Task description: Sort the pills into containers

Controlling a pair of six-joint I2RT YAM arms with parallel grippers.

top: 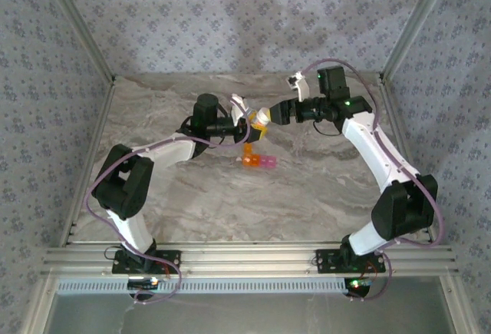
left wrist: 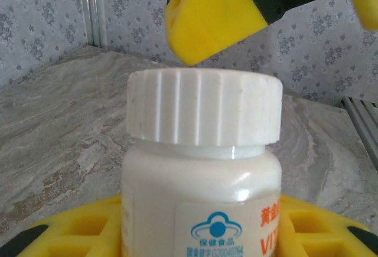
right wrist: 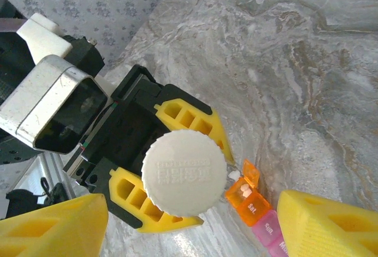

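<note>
My left gripper (left wrist: 201,236) is shut on a small white bottle (left wrist: 201,180), its yellow fingers (right wrist: 190,121) on either side of the body. The ribbed white cap (right wrist: 185,172) sits on the bottle (top: 261,117). My right gripper (right wrist: 189,227) stands open, facing the cap, with its yellow fingertips (right wrist: 328,224) wide apart and clear of it; one fingertip (left wrist: 209,15) hangs just above the cap (left wrist: 204,109). On the table below lie the containers (top: 258,161): the orange one (right wrist: 248,198) has its lid up and white pills (right wrist: 242,189) inside, and the pink one (right wrist: 274,233) adjoins it.
A small white piece (right wrist: 234,175) lies on the marble table (top: 199,203) beside the orange compartment. Metal frame posts and patterned walls (top: 230,19) enclose the table on three sides. The two arms meet over the middle of the far half.
</note>
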